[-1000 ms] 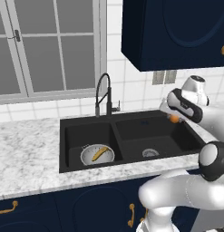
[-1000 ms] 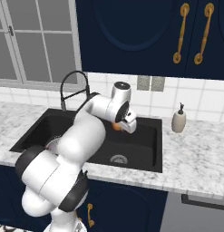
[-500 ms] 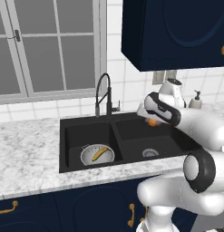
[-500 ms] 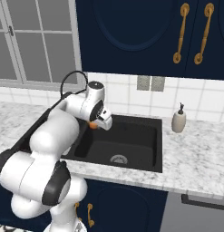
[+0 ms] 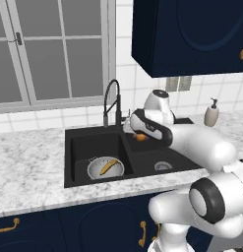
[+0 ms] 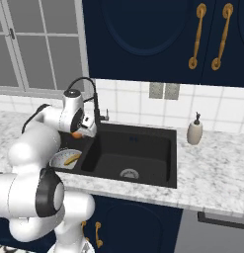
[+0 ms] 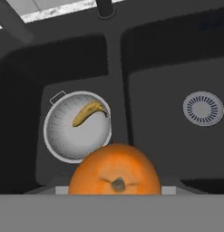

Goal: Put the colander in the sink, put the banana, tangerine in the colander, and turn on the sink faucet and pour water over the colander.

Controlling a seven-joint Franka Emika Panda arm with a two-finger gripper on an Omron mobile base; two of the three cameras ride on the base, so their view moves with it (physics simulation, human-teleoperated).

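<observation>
My gripper (image 5: pixel 140 137) is shut on the tangerine (image 5: pixel 141 138), a small orange fruit, and hangs above the divider of the black double sink (image 5: pixel 83 142). The silver colander (image 5: pixel 106 168) sits in the left basin with the yellow banana (image 5: pixel 109 166) lying inside it. In the hand view the tangerine (image 7: pixel 114 170) fills the bottom centre and hides the fingertips; beyond it lie the colander (image 7: pixel 77 131) and the banana (image 7: pixel 88 112). The right base view shows the tangerine (image 6: pixel 77 134) just above the colander (image 6: pixel 66 159). The black arched faucet (image 5: pixel 112 101) stands behind the divider, with no stream showing.
A beige soap dispenser (image 5: pixel 211 113) stands on the marble counter right of the sink. The right basin holds just its round silver drain (image 7: pixel 203 108). A window runs behind the counter at left, and dark blue cabinets hang above at right.
The arm has swung left across the sink with the tangerine, from above the right basin to the divider beside the colander. The colander and banana have stayed put.
</observation>
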